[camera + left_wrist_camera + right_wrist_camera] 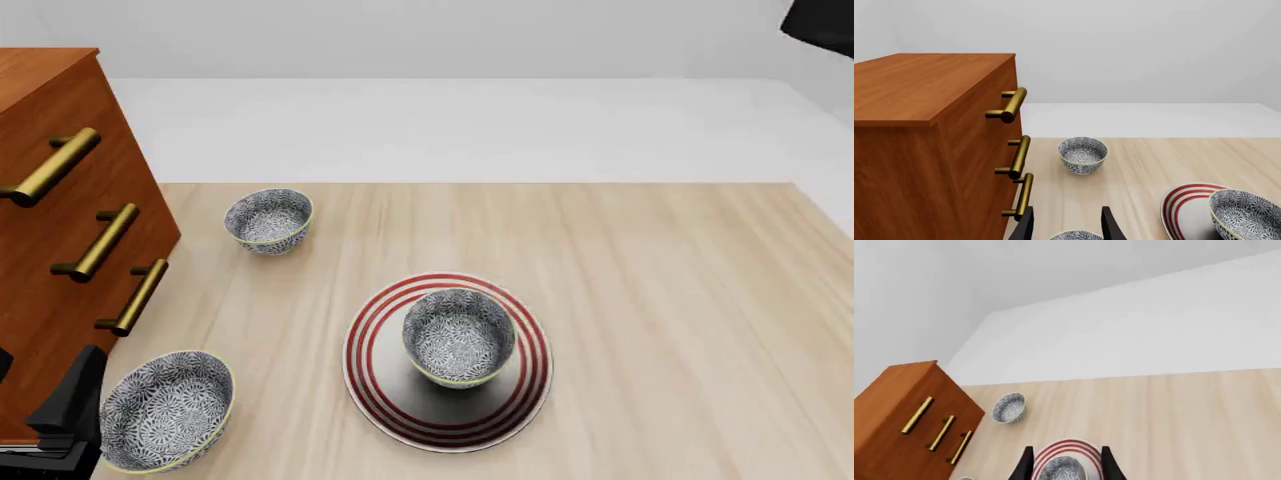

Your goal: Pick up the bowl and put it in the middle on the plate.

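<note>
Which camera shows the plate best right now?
Front view: the whole red-ringed plate shows, with a bowl on it. Left wrist catches only an edge; right wrist shows a small part at the frame's edge.

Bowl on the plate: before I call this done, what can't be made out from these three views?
- Bowl on the plate: its base hides the contact, so exact centring is uncertain; the left wrist view crops both at the corner.
- Left gripper: only finger stubs show; the near bowl is cropped below them.
- Right gripper: fingers cropped by the frame edge; height above the bowl unclear.
- Cabinet: cut off in front view.
</note>
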You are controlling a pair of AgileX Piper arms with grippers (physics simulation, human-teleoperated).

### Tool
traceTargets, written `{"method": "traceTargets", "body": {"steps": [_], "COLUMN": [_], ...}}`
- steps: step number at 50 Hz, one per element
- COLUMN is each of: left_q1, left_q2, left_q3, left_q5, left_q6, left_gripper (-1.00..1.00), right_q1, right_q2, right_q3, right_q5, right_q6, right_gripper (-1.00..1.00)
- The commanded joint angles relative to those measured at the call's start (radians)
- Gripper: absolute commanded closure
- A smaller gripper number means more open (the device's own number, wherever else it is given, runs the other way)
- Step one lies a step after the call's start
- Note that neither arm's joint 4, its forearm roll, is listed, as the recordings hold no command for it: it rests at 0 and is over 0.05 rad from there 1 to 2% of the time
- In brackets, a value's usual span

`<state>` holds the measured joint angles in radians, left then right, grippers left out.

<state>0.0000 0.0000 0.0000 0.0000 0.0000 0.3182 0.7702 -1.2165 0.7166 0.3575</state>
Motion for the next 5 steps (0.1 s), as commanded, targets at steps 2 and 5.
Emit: {"method": "traceTargets", "body": {"steps": [2, 5], "left_q1": [0.000, 0.000], "left_q2": [0.000, 0.000], "left_q3": [0.000, 0.000], "left_q5": [0.000, 0.000], "left_q6": [0.000, 0.000], "left_gripper": [-1.00, -1.00], "right_q1": [-0.100, -0.138], "right_q2": [-0.370, -0.422], "right_q3": [-0.054, -0.010], "right_q5": [0.085, 0.082], "right_q6": [-0.137, -0.132], "right_gripper": [-1.00, -1.00]}}
